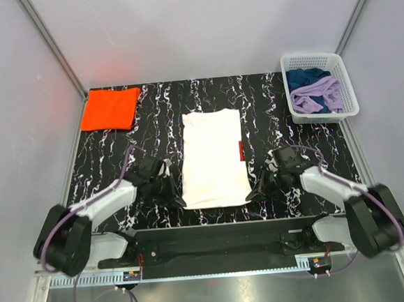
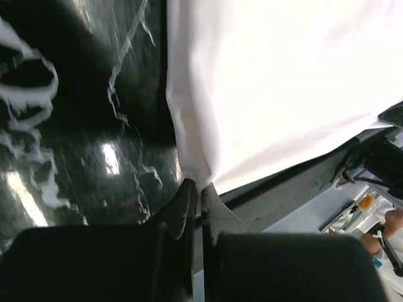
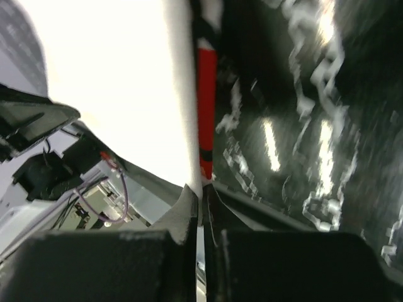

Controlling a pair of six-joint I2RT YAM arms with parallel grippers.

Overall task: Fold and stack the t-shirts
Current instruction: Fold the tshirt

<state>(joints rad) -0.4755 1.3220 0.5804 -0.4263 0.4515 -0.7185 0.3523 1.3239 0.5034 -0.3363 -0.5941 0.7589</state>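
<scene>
Left claw [image 2: 199,187], right claw [image 3: 201,192] pinching white t-shirt [image 1: 213,160] corners, orange t-shirt [image 1: 110,109], basket [image 1: 311,58] beyond

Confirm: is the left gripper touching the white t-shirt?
Touching. Left wrist view shows the left gripper pinched shut on the white t-shirt at its corner.

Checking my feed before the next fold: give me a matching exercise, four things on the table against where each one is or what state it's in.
Things:
1. white t-shirt
2. orange t-shirt
3. basket
4. left claw

Places or states:
A. far right corner, holding blue cloth and purple cloth
B. shut on the white t-shirt's near left corner
C. folded, far left corner
D. laid flat in the middle of the table

Pairs: 1-D, 2-C, 3-A, 4-B
</scene>
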